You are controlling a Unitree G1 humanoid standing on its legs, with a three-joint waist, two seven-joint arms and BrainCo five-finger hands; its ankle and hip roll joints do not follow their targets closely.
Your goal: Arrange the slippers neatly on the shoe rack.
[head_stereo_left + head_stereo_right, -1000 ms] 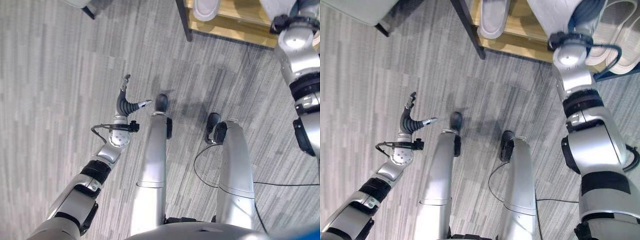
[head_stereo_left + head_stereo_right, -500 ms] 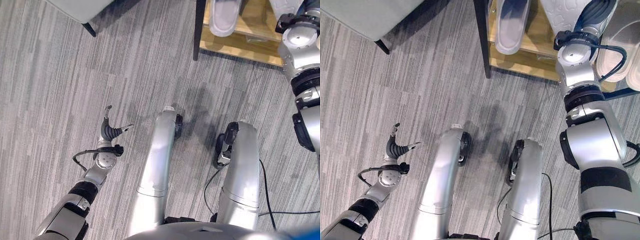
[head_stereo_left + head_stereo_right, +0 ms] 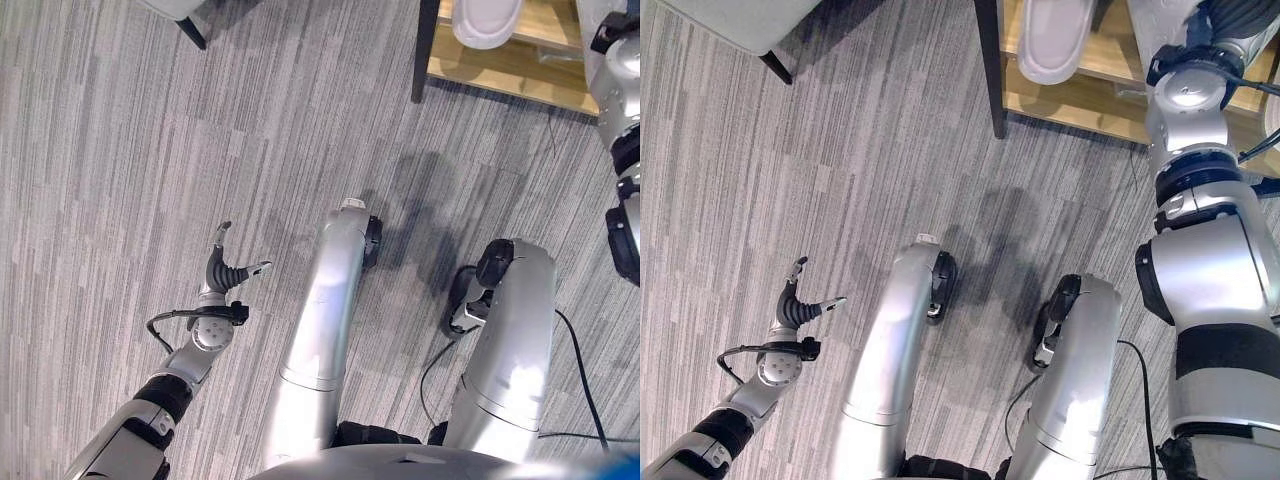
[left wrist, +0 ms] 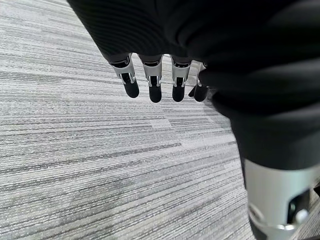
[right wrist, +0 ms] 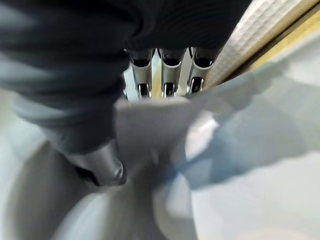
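The left hand (image 3: 222,272) is hanging over the bare grey striped carpet floor (image 3: 120,180), fingers spread loosely, holding nothing. The right hand (image 5: 165,75) is gripping a pale grey foam slipper (image 5: 165,130) at the light wooden shoe rack (image 3: 1080,100), where another pale grey slipper (image 3: 1055,40) is lying beside its dark metal post (image 3: 990,60).

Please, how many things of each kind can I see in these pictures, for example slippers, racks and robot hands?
Slippers: 3, a grey slipper on the shelf, a white slipper by the right hand and one partly visible at the right edge; more may be hidden.
Shoe rack: 1
Grey furniture piece: 1
Hands: 2, counting the left hand over the floor.
Total: 7
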